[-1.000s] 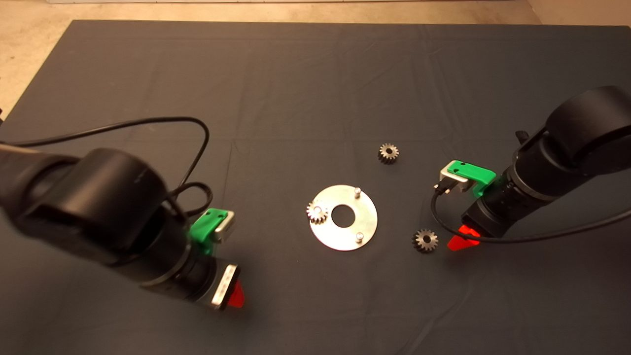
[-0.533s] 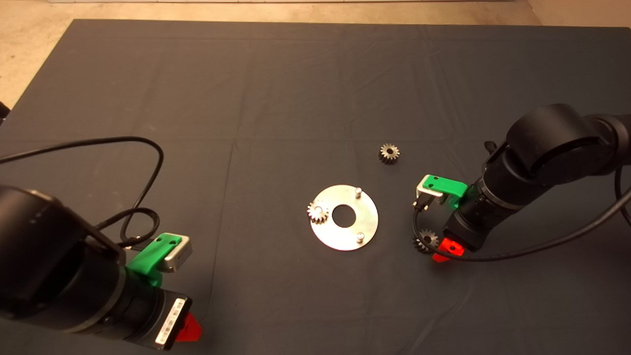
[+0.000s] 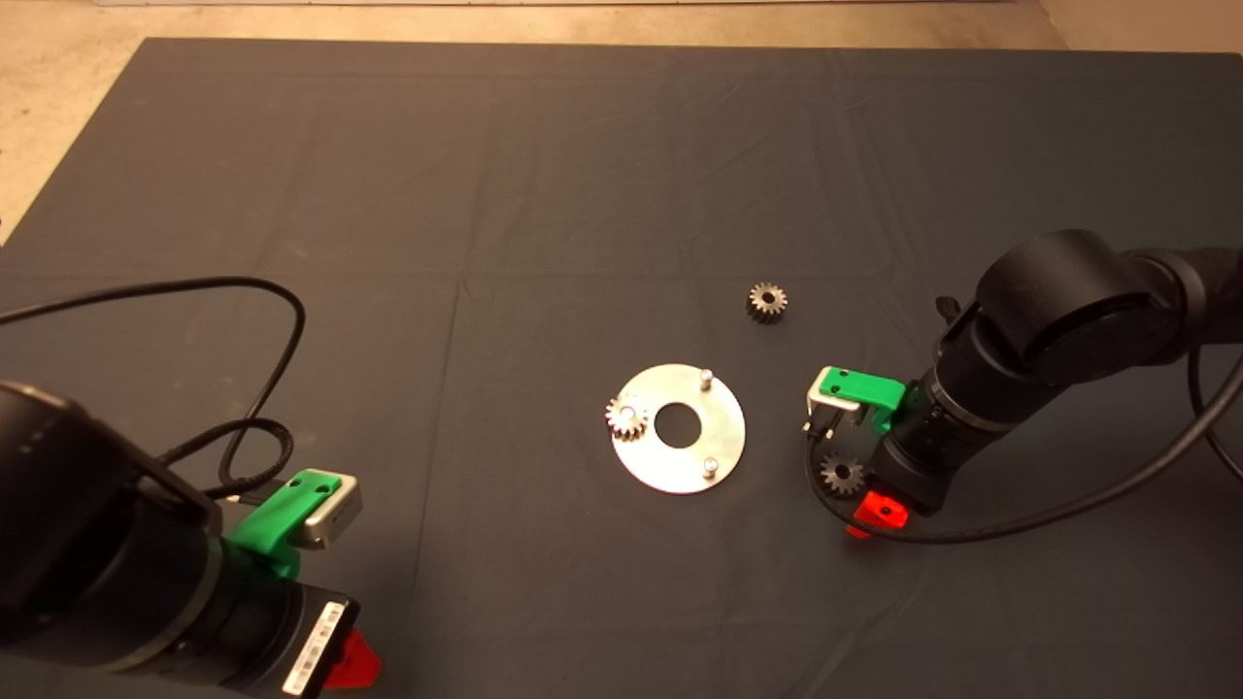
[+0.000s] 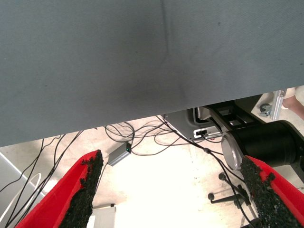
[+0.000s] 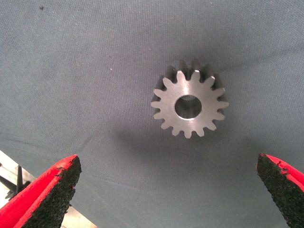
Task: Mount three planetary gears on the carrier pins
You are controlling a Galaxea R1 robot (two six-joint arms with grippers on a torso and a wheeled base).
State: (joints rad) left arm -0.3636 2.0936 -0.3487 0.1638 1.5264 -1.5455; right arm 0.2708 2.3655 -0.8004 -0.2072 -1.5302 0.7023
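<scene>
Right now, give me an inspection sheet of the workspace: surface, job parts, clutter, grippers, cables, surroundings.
Surface: dark mat, lightly creased.
Job's things: carrier disc with one gear seated on a pin; two carrier pins bare. Far loose gear lies flat on the mat beyond the disc. Near loose gear lies flat beside the disc.
Clutter: nothing seen.
Grippers: right gripper open above the near loose gear; left gripper open, parked at the mat's near left edge.
Cables: black cable loops above the mat; floor wires below.
Surroundings: pale floor.

Black arms trailing black cables, green mounts, each claw (image 3: 867, 515) with red fingers (image 5: 45, 192).
</scene>
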